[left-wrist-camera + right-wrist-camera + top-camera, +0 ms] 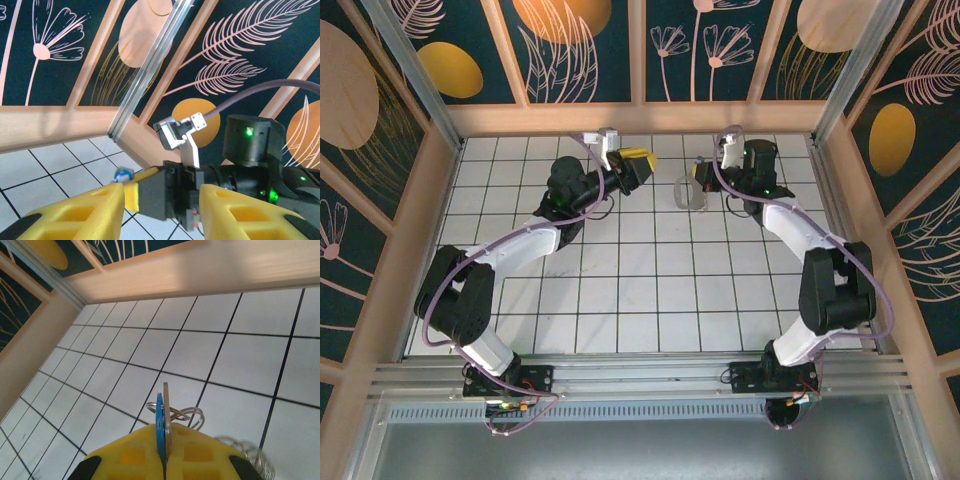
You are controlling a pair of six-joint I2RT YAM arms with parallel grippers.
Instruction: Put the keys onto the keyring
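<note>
— Who's holding what?
— Over the far side of the table [620, 300], the left tool [640, 160] gapes, gripping nothing; the right tool [164, 440] is clenched on the brown keyring [167, 405] strap and the blue key [159, 419] together.

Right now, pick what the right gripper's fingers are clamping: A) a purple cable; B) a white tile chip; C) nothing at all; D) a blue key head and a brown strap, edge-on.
D: the right gripper is shut on the blue key head and the brown strap, the metal ring looping out beyond.
</note>
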